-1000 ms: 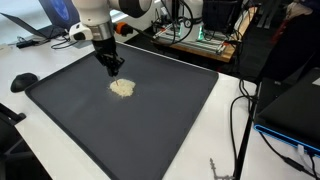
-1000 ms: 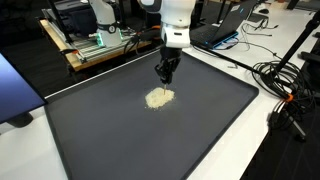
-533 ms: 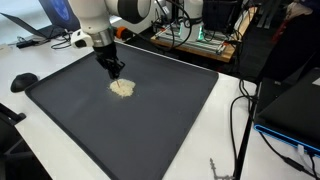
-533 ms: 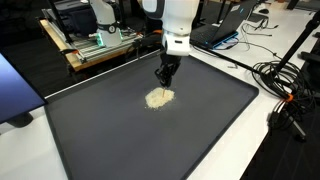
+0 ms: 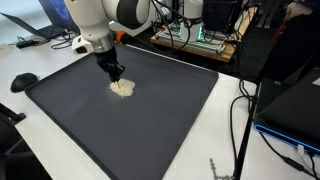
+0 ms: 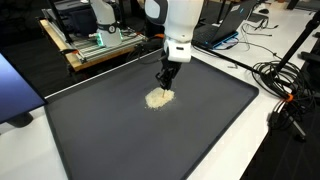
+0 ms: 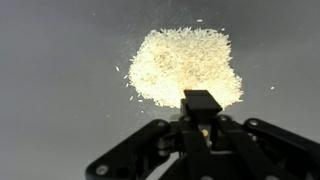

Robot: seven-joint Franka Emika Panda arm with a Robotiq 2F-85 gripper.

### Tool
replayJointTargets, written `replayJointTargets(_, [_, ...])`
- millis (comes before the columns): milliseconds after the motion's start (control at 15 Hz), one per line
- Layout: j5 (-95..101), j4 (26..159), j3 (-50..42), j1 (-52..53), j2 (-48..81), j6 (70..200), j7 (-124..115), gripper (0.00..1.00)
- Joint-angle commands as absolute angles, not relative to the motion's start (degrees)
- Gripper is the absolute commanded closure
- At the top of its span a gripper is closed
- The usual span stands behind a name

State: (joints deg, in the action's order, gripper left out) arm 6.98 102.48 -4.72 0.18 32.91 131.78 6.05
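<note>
A small heap of pale, rice-like grains lies on a large dark mat. My gripper points straight down, shut, its tips just above the near edge of the heap. In the wrist view the grain heap fills the upper middle, with scattered grains around its rim, and the closed black fingertips overlap its near edge. I see a thin, light brown stick held between the fingers.
The mat lies on a white table. A black rounded object sits off one mat corner. Cables trail beside the mat, a laptop and a wooden rack of electronics stand behind.
The arm has shifted slightly and the shut gripper has come a little lower and closer to the heap. The grains have not visibly moved.
</note>
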Motion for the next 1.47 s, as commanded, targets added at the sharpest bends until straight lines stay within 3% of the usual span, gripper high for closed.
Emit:
replayJointTargets(0, [8.0, 100.0, -4.1, -0.3, 35.7, 129.5, 5.2, 0.97])
replayJointTargets(1400, [8.4, 101.3, -4.5, -0.3, 32.6, 127.7, 5.1, 0.97])
